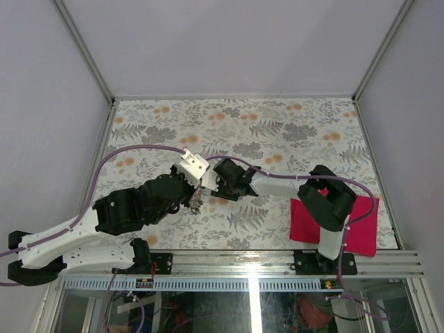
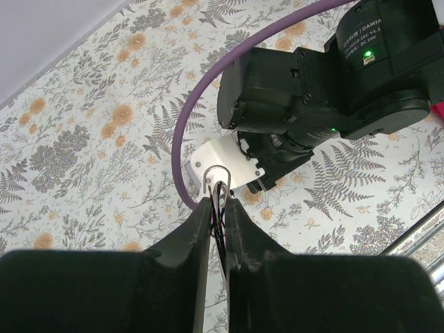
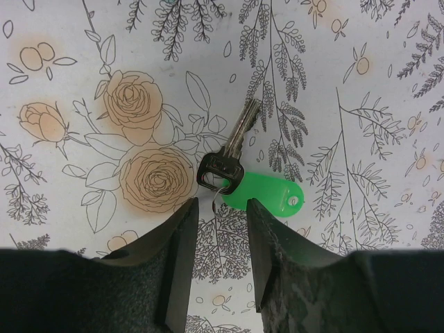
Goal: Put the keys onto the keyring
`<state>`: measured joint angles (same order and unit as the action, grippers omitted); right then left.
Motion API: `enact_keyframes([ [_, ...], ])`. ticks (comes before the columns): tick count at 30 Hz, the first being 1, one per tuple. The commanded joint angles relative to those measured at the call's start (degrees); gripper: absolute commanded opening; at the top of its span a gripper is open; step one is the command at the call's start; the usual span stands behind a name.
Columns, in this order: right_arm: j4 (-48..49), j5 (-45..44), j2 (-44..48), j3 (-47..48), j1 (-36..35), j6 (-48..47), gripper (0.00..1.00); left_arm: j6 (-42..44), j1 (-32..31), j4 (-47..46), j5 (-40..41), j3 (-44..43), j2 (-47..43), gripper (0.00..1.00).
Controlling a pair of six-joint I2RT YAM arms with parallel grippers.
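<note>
Keyring: thin wire loop, pinched between the left gripper's nearly closed fingers, above the flowered table. Key with green tag lies flat on the table (dark head), just ahead of the right gripper, whose fingers are apart and hold nothing.

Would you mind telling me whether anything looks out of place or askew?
Only the red cloth: it lies slightly skewed under the right arm, one corner reaching over the near rail. The green-tagged key lies flat, undamaged.
</note>
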<state>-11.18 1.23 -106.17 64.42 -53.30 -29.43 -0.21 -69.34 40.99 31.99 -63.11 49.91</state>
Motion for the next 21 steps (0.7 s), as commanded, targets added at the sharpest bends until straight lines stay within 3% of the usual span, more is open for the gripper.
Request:
enact_keyframes([
  [1,2.14,-1.06,-1.7,0.55,-0.06,-0.98,0.4,-0.23,-0.08,-0.45,1.3,-2.38,-0.21,0.0],
  [8,2.36,-1.37,-2.6,0.74,-0.07,-1.16,0.32,-0.32,-0.04,-0.34,1.34,-2.28,-0.34,0.0],
  [18,2.81,-1.43,-0.73,0.1,-0.04,1.03,0.02,-0.1,-0.04,-0.13,1.75,-2.48,-0.46,0.0],
  [21,3.44,-0.93,1.47,-0.57,-0.04,2.58,0.0,0.02,-0.06,-0.14,1.72,-2.79,-0.17,0.0],
])
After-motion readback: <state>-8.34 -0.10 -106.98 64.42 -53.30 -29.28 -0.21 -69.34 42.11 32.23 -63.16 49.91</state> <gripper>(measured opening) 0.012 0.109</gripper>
